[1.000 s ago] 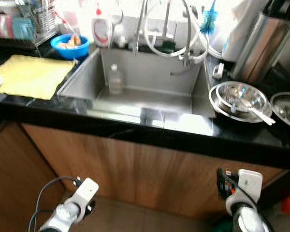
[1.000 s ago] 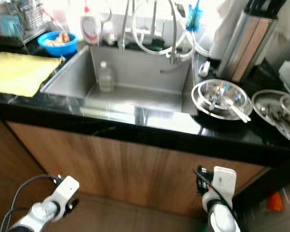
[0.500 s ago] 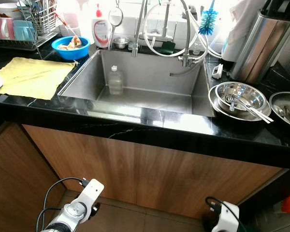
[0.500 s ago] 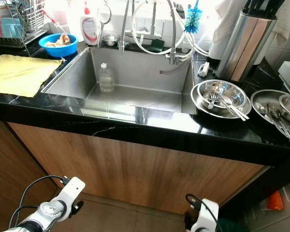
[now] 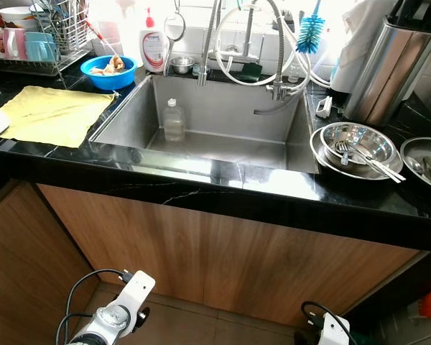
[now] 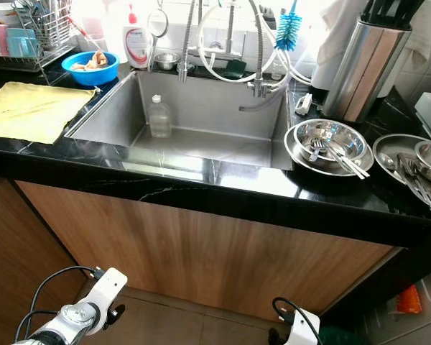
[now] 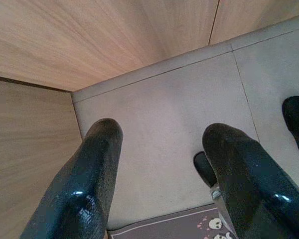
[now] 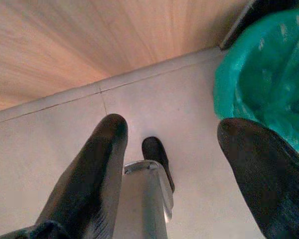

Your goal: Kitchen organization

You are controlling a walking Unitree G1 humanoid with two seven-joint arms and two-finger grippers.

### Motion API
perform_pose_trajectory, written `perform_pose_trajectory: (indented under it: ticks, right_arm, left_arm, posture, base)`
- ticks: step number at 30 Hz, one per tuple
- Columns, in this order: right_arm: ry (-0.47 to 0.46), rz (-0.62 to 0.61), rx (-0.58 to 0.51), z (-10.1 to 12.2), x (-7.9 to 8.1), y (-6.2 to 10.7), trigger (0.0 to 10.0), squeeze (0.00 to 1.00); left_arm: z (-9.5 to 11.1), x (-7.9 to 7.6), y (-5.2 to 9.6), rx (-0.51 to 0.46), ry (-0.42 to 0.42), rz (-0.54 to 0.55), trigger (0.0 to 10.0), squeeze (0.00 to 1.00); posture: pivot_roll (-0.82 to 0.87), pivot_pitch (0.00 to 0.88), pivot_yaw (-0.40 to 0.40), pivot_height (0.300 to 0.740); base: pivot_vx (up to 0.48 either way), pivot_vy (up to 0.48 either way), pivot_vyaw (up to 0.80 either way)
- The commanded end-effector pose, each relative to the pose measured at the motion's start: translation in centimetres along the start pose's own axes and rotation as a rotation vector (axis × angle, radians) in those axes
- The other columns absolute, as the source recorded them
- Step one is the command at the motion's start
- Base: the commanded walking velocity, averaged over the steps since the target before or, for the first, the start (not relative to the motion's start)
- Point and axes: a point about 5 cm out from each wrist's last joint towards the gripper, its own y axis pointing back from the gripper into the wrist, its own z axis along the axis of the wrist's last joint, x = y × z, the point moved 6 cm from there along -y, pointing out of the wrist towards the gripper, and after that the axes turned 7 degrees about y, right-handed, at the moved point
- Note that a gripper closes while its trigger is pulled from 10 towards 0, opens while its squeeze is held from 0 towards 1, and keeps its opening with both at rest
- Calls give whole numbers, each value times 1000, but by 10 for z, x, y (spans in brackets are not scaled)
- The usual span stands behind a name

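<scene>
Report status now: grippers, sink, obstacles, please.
Left gripper and right gripper open, low by the floor. Bottle upright in sink. Bowl with cutlery beside it.

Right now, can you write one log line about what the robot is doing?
stage: standing at steel sink | left pincer: open, low, idle | right pincer: open, low, moving | clear plastic bottle: upright in sink

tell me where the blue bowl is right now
In the left eye view the blue bowl sits on the counter at the sink's back left corner, between the yellow cloth and the soap bottle.
</scene>
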Motion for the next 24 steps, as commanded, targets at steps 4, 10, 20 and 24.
perform_pose_trajectory:
  ticks: [4,10,20,24]
  right_arm:
    - [-82,-15,-16,10,-7,-1,10000,0]
    - [-63,-15,-9,4,-12,0,10000,0]
    - [-82,-12,-33,11,-12,-1,10000,0]
    - [-82,-8,-37,13,-10,-1,10000,0]
  left_arm:
    - [-7,0,1,18,19,2,10000,0]
    - [-7,-3,0,13,30,-4,10000,0]
    - [-1,-3,0,-6,34,-8,10000,0]
    - [2,-4,0,-15,34,-10,10000,0]
  posture:
    - [4,0,-35,740]
    - [5,0,-35,740]
    - [8,0,-33,740]
    - [10,0,-34,740]
  base:
    - [258,0,-558]
    - [264,222,-686]
    - [271,344,-132]
    - [261,404,0]
